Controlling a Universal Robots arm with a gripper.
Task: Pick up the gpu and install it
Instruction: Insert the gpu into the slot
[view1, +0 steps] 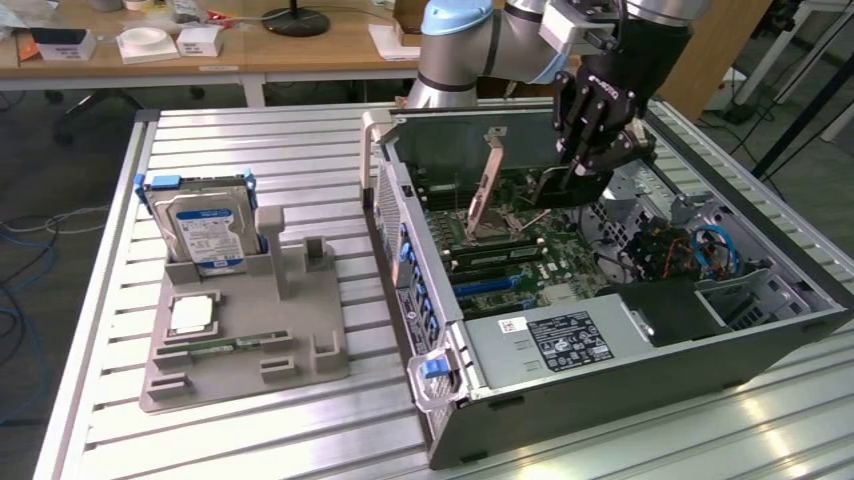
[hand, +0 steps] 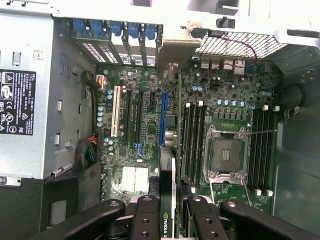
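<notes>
Gpu (hand: 173, 172) edge-on within the claw (hand: 171, 202) (firm hold on it), over motherboard (hand: 145, 130) in case (view1: 641, 350)

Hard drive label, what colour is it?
The hard drive label is blue and white, clearest in the exterior view.

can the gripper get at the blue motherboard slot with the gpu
Probably yes: the case is open, the blue slot lies bare, and the gripper, shut on the gpu, hangs near it.

One gpu (hand: 173, 185), one hard drive (view1: 207, 235), one case (view1: 694, 372)
</notes>
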